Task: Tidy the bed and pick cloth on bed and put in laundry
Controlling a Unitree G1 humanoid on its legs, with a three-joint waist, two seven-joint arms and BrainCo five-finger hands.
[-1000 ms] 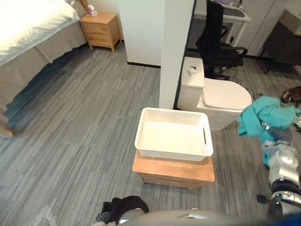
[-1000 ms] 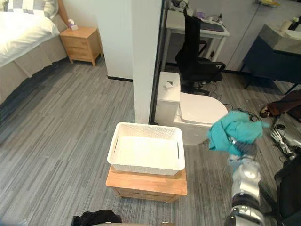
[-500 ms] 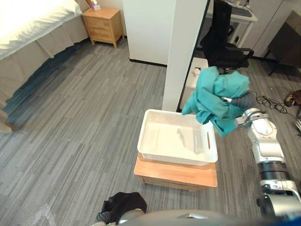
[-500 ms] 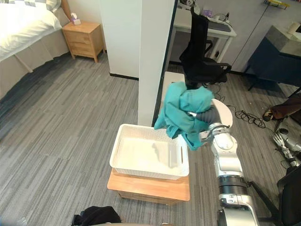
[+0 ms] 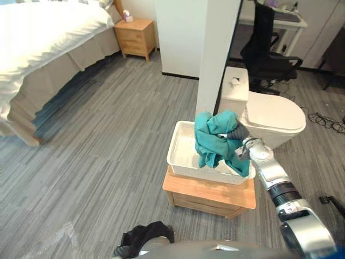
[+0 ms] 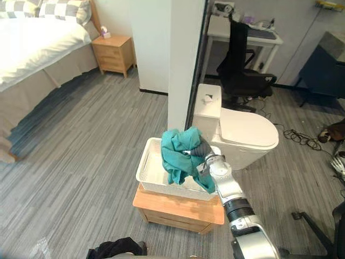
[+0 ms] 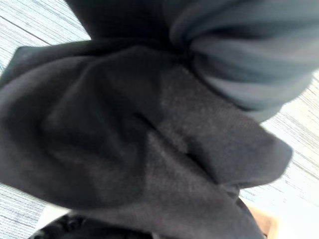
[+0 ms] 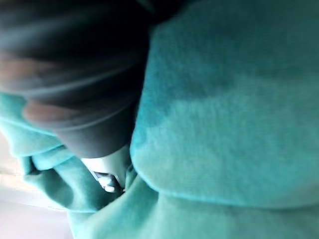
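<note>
Teal cloth (image 5: 218, 141): bunched over the right-hand end of the white laundry basket (image 5: 181, 157). Lower folds hang down inside it, upper bulk sits above the rim, not settled on the basket floor. One tail lies across the near right corner; inside or over the rim not readable.

Right hand (image 6: 205, 151): at the basket's right-hand end, wrapped in the cloth. Fingers buried in the folds; pinching the cloth.

Change, one second back: cloth carried well to the right of the basket, beyond its far right corner; basket bare. Half a second back: raised high above that same corner. Now: lowered into the basket's right end. Whole view shifted as well, so only the cloth-to-basket relation is counted.

Meaning, as a judgement: delivery to the laundry almost done. Remaining are letting go and drawing the hand clear. Risk of the tail trailing outside the rim or lifting out with the hand.

Wooden stand (image 5: 210, 194): directly under the basket.

Left hand (image 5: 141, 237): low on the basket's near side, well apart from it; fingers nearly closed on a black cloth.

Bed (image 5: 48, 43): well apart, to the basket's far left
</note>
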